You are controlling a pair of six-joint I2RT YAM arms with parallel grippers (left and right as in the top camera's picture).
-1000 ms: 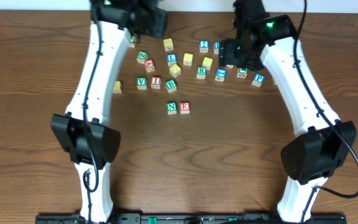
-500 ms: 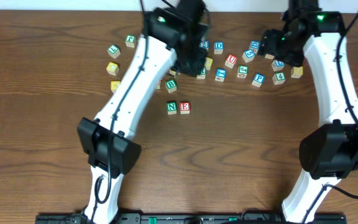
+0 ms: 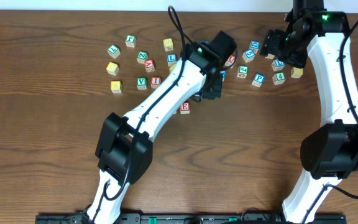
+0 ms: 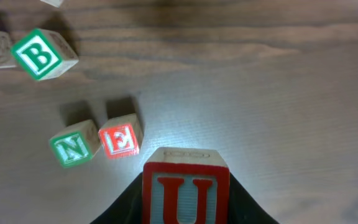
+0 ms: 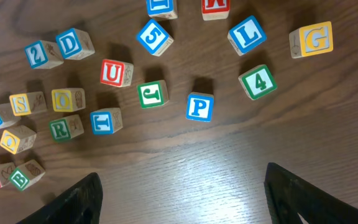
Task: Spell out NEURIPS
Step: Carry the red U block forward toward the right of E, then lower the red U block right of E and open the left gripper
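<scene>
Cubes N (image 4: 73, 149) and E (image 4: 122, 138) sit side by side on the bench (image 4: 291, 93), N leftmost. Just right of E in the left wrist view, the left end effector (image 4: 186, 202) pinches a red-lettered U cube (image 4: 186, 186) between its fingers. Farther right, the right end effector (image 5: 182, 199) hangs spread above scattered cubes (image 5: 247, 35); green R (image 5: 64, 127), another red U (image 5: 115, 73) and blue P (image 5: 199, 107) lie beneath it, apart.

The 4 cube (image 5: 257, 82), 5 cube (image 5: 153, 37) and G cube (image 5: 311, 40) lie apart on the wooden table (image 5: 185, 180).
</scene>
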